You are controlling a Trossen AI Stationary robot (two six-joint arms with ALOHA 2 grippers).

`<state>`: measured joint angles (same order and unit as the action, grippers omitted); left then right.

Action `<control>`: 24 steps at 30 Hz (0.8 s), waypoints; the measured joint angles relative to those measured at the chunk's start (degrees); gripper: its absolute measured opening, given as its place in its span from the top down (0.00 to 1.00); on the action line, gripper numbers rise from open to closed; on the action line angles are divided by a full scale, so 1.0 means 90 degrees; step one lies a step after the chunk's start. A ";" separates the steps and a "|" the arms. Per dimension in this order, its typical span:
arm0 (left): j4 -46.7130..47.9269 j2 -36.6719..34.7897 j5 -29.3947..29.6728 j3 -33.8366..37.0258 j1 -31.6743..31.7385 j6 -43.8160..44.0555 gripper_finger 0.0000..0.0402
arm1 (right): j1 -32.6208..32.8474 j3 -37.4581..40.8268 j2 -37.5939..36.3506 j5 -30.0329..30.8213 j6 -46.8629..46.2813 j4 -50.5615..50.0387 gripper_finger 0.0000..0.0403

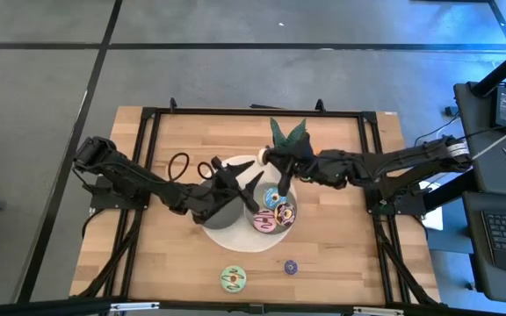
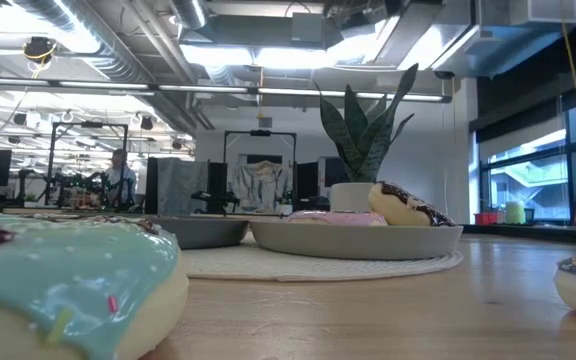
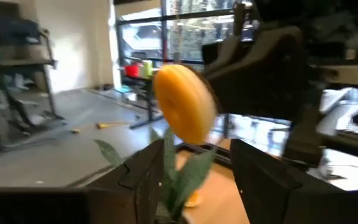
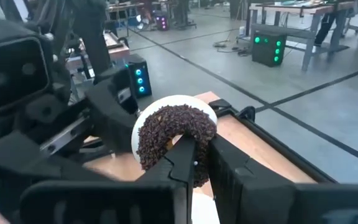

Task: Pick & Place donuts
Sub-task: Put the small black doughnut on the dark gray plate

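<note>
My right gripper (image 4: 199,163) is shut on a brown chocolate-sprinkled donut (image 4: 174,140), held in the air over the far part of the white mat, near the plant. The left wrist view shows that donut's plain yellow underside (image 3: 182,102). My left gripper (image 3: 197,180) is open and faces this donut from the table's left, a short way off (image 1: 251,186). A grey dish (image 1: 290,219) on the mat holds three donuts, among them a pink one and a brown-iced one (image 2: 408,205). A pale green-blue donut (image 1: 234,278) and a mini purple donut (image 1: 291,267) lie flat on the table near its near edge. My right gripper pinches the brown sprinkled donut by one side of its ring (image 4: 194,177), between the two fingers. The fingers come roughly level from the table's right. The donut stands on edge beyond the fingertips, lifted clear of table and dishes.
A second grey dish (image 1: 220,215) sits on the white round mat (image 1: 235,239) under my left arm. A potted snake plant (image 1: 290,136) stands at the far side, just behind the right gripper. Black loops (image 1: 183,167) lie left of the mat. Bare wood lies toward the near corners.
</note>
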<state>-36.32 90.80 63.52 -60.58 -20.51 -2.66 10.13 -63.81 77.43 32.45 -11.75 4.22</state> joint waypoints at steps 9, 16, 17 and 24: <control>0.0002 0.0000 -0.0048 0.0000 0.0075 -0.0024 0.60 | -0.0005 0.0000 0.0024 -0.0016 -0.0167 0.0112 0.89; -0.0008 0.0000 -0.0082 0.0002 0.0125 0.0127 0.61 | -0.0007 0.0000 0.0024 -0.0118 -0.0177 0.0178 0.89; -0.0060 0.0000 -0.0080 0.0004 0.0126 0.0146 0.61 | -0.0007 0.0000 0.0024 -0.0121 -0.0180 0.0175 0.89; -0.0331 0.0000 -0.0070 0.0005 0.0124 0.0063 0.67 | -0.0003 0.0000 0.0024 -0.0285 -0.0186 0.0178 0.89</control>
<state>-39.29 90.80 62.89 -60.53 -19.40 -2.10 10.10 -63.81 77.65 29.89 -13.43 5.82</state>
